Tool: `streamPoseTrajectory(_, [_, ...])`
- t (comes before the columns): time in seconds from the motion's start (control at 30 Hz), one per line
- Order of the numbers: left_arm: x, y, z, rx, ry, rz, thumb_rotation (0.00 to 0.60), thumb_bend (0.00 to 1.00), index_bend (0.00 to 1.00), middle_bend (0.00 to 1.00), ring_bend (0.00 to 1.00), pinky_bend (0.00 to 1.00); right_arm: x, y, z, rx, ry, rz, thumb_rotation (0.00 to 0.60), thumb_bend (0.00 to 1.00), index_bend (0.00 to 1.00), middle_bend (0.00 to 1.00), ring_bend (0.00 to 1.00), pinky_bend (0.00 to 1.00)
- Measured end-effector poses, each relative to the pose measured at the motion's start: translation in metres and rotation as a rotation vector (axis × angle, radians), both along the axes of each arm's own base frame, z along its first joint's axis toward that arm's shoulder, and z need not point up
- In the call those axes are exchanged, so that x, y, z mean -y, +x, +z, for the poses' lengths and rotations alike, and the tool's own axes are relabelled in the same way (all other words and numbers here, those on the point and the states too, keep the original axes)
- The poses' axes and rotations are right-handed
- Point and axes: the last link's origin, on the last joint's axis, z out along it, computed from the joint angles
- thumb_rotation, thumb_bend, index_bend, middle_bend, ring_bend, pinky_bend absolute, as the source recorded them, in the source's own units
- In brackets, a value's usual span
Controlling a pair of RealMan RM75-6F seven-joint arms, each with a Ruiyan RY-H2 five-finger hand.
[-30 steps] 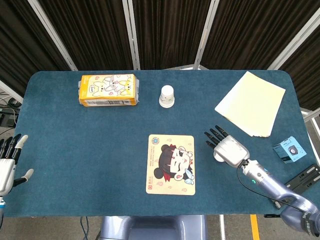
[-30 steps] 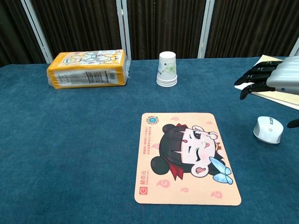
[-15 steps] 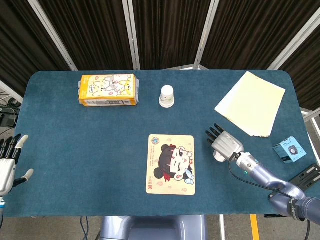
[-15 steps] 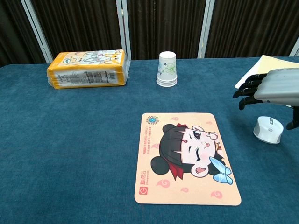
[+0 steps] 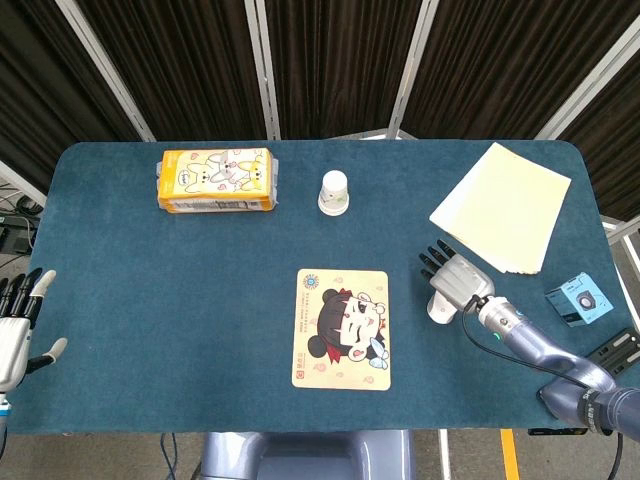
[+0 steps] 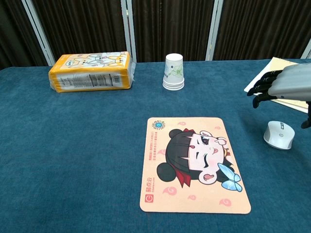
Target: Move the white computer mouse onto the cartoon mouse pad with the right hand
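- On a dark teal felt-covered table (image 5: 150, 290), the white plastic computer mouse (image 6: 279, 134) lies on the cloth, well right of the pad and apart from it.
- Close to the table's middle on the near side lies the flat rectangular cartoon mouse pad (image 5: 341, 328), peach-coloured, printed with a winking black-haired girl's face; nothing rests on it.
- Above the mouse hovers the silver right hand (image 6: 286, 87) with black fingers (image 6: 263, 86). In the chest view the fingers are spread slightly and gently curled, pointing left; a clear gap shows between the hand and the mouse, so it grips nothing.
- From the head view, the right hand (image 5: 457, 282) covers only part of the mouse (image 5: 438, 308); most of it shows at the hand's near-left edge.
- At the near-left table edge, the left hand (image 5: 15, 325) is seen only in the head view, palm flat, fingers straight and apart, thumb out to the side, empty.
- Along the far side, left of centre, lies a yellow-orange plastic-wrapped pack (image 6: 91, 71) with cartoon animals on it.
- Near the far middle stands a white paper cup stack (image 6: 174, 72), upside down, with a faint green print.
- At the far-right corner lies a pale yellow sheaf of paper (image 5: 503, 205), set at an angle.
- Near the table's right edge sits a small light blue box (image 5: 579, 301).
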Motion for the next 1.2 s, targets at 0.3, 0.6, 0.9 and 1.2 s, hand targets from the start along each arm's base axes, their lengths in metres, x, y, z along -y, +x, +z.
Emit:
streamPoseTrajectory(0.3, [0.0, 0.0, 0.0, 0.002, -0.001, -0.002, 0.6, 0.24, 0.0, 0.0, 0.0, 0.0, 0.011, 0.0, 0.016, 0.105, 0.012, -0.09, 0.6, 0.01, 0.19, 0.06, 0.0, 0.01])
streamPoseTrajectory(0.6, [0.0, 0.001, -0.001, 0.0, 0.0, 0.0, 0.6, 0.24, 0.0, 0.0, 0.0, 0.0, 0.022, -0.003, 0.041, 0.34, -0.004, -0.041, 0.6, 0.0, 0.19, 0.06, 0.0, 0.02])
streamPoseTrajectory(0.9, [-0.001, 0.002, -0.001, -0.003, 0.0, 0.001, 0.6, 0.24, 0.0, 0.0, 0.0, 0.0, 0.03, -0.034, 0.056, 0.39, 0.021, 0.018, 0.6, 0.0, 0.19, 0.06, 0.0, 0.02])
streamPoseTrajectory(1.2, [-0.002, 0.002, -0.002, -0.005, 0.002, 0.004, 0.6, 0.24, 0.0, 0.0, 0.0, 0.0, 0.028, -0.055, 0.05, 0.367, 0.03, 0.019, 0.6, 0.0, 0.19, 0.08, 0.0, 0.02])
